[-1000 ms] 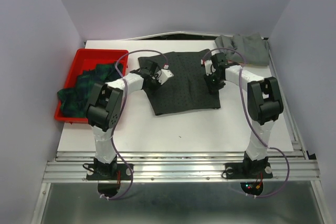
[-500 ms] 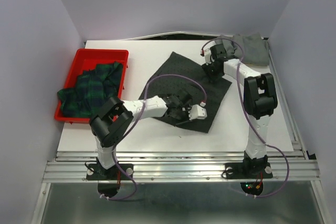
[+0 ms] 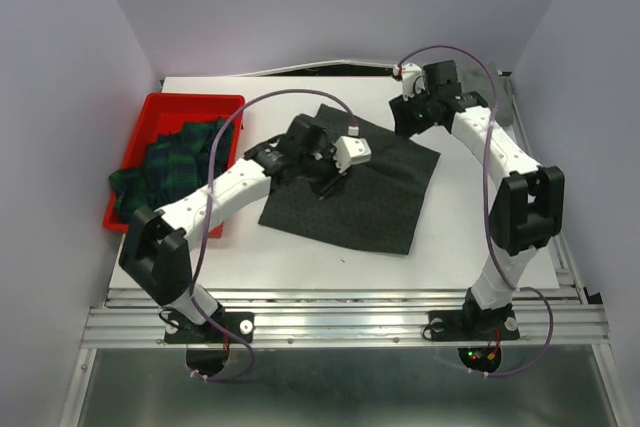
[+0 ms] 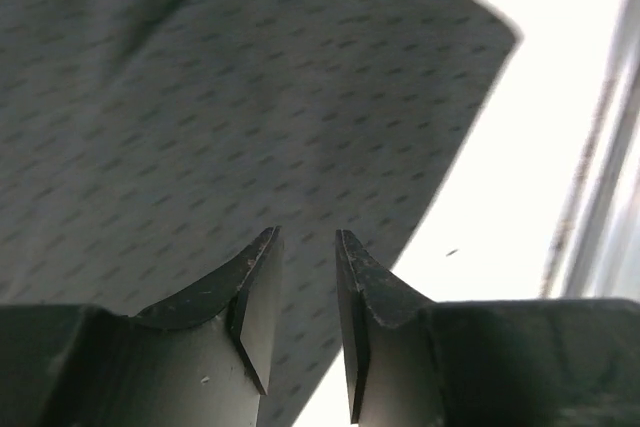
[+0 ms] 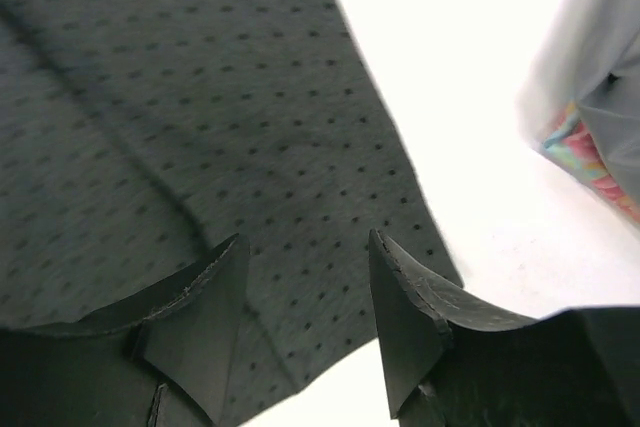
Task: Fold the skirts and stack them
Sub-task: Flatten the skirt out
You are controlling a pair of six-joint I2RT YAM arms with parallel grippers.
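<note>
As it lies, dotted skirt [image 3: 375, 197]: beneath the 2 grippers.
Left gripper [image 4: 305, 239]: narrowly apart, empty, over mid-skirt.
Right gripper [image 5: 305, 242]: apart, empty, nearer its edge.

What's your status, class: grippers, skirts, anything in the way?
Both open, empty: left gripper, right gripper, above dotted skirt. Skirt spread flat; plaid skirt in red tray. Nothing blocking.

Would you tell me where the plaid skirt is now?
In the top view, the plaid skirt lies bunched in the red tray at the left of the table.
</note>
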